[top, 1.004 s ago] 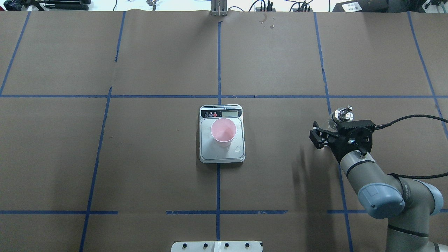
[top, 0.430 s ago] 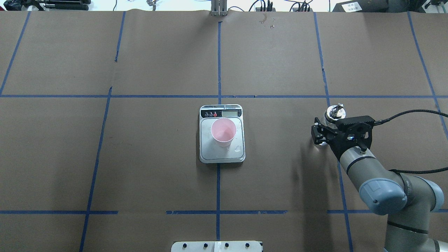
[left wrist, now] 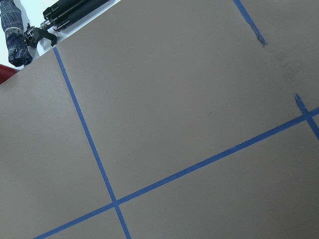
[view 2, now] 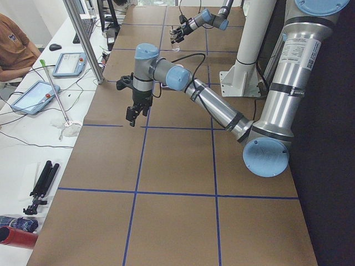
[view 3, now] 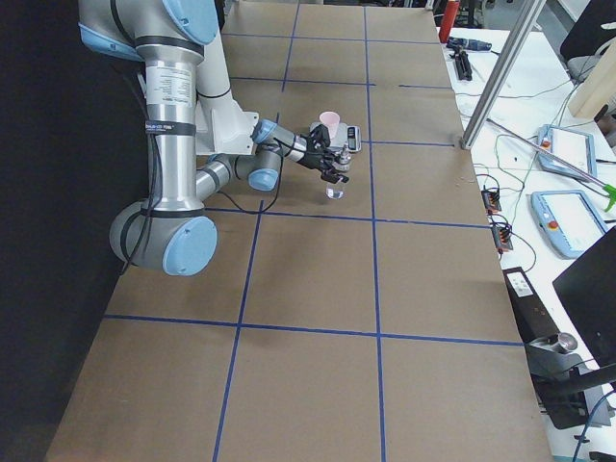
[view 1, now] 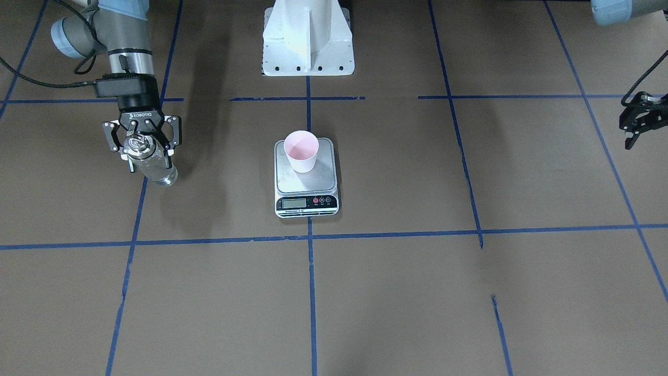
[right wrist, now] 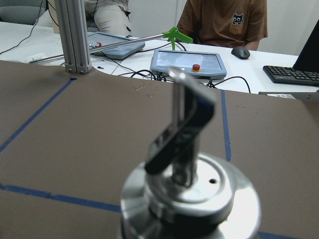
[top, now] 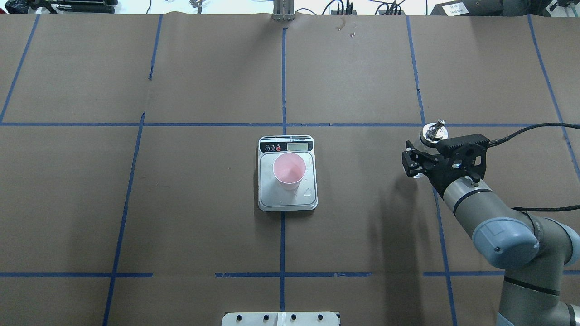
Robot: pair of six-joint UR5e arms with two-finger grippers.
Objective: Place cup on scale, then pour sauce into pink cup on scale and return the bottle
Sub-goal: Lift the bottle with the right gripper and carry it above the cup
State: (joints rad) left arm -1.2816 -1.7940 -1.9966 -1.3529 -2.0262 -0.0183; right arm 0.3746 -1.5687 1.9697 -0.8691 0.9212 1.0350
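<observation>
The bottle (view 1: 156, 169) is clear glass with a shiny metal cap and a thin bent spout. It is held in the air, well to the robot's right of the scale (view 1: 319, 180). The right gripper (view 1: 147, 154) is clamped around its upper part, and the base is off the table (view 1: 417, 287). The pale pink cup (view 1: 301, 152) stands on the scale's steel platform. The left gripper (view 1: 633, 125) hangs well off to the robot's left, and its fingers are parted.

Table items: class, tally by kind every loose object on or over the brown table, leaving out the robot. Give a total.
Cups: 1, the pink cup
Scales: 1, the scale under the cup
Bottles: 1, the bottle in the right gripper
Total: 3
</observation>
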